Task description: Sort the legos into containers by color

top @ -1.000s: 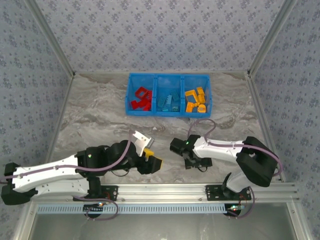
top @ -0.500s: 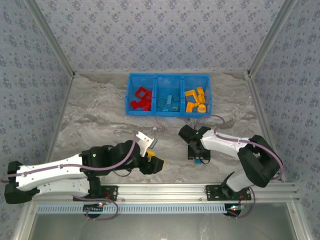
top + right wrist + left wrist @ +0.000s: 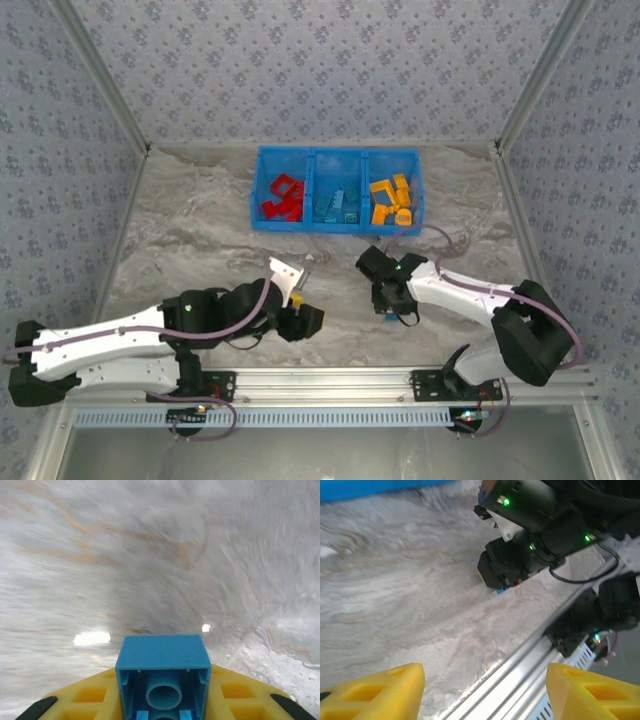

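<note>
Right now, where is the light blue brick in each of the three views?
Top external: light blue brick right of centre, at the right gripper.
Left wrist: brick upper middle, a sliver under that gripper.
Right wrist: brick bottom centre, underside showing.
Shared landmark: marbled table.

Grey-white marbled tabletop point(image 3: 190, 240) spreads wide, blue-grey floral-patterned walls point(image 3: 320, 70) box it in on three sides, silver corner struts point(image 3: 538, 75) slant upward, and an aluminium rail point(image 3: 330, 378) runs along the near edge.
</note>
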